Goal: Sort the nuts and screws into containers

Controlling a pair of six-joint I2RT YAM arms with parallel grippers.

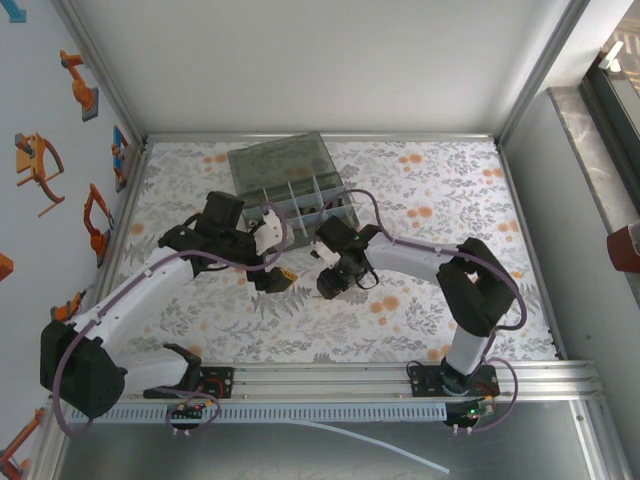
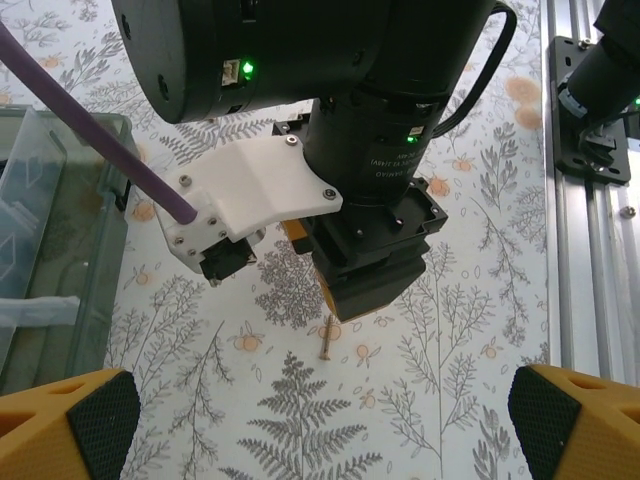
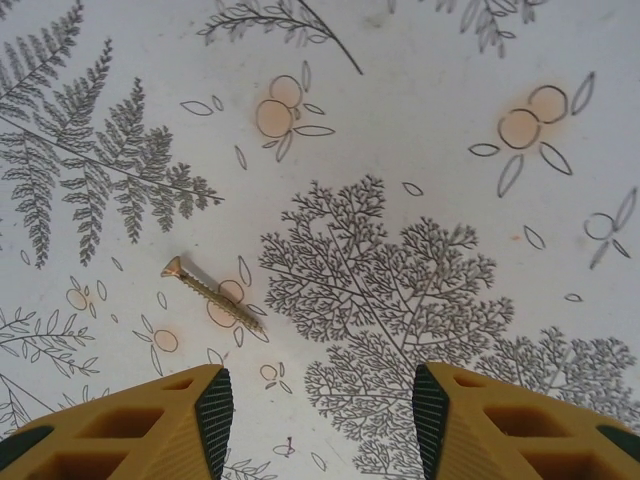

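The flower-printed cloth (image 1: pixel 450 300) covers the whole table, and the smoky-grey organiser box (image 1: pixel 300 200) sits open at its far middle; what its compartments hold is too small to tell. Both arms reach in toward the centre, just in front of the box. The left gripper (image 2: pixel 320 425) hangs beside the box with its 2 yellow fingers spread wide and nothing between them, its camera looking across at the other arm. The right gripper (image 3: pixel 318 420) points straight down over the cloth, its fingers likewise spread and not yet holding anything. Beneath it lies 1 brassy screw (image 3: pixel 212 293), flat on the cloth at a slant, head up-left in the right wrist view, just ahead of the left-hand finger there rather than centred in the gap. The step in hand looks like the approach to picking up this screw. The next move likely calls for a small sideways shift to centre it, a turn of the wrist to close across the shaft, then a descent to the cloth.
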